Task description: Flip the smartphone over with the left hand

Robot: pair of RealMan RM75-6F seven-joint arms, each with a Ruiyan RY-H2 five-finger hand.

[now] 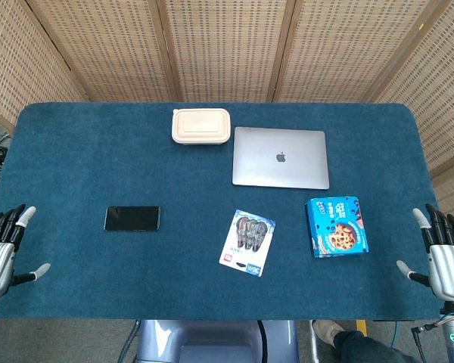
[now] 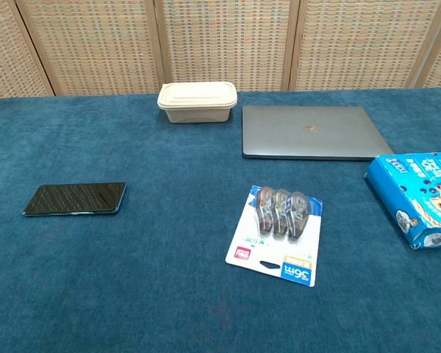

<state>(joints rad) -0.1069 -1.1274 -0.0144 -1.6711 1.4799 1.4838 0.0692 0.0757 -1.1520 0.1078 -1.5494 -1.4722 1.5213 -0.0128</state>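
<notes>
On the blue desk (image 1: pixel 76 151) the smartphone (image 1: pixel 132 218) lies flat, dark glossy face up, at the left, with bare cloth all around it. To its right sits a blister pack (image 1: pixel 247 243) of three small rolls, and further right a blue cookie box (image 1: pixel 337 226). At the far side rest a closed beige lidded container (image 1: pixel 201 125), contents hidden, and a shut grey laptop (image 1: pixel 280 157). My left hand (image 1: pixel 1 246) waits at the desk's near left edge, fingers spread, holding nothing; my right hand (image 1: pixel 443 253) likewise at the near right edge.
</notes>
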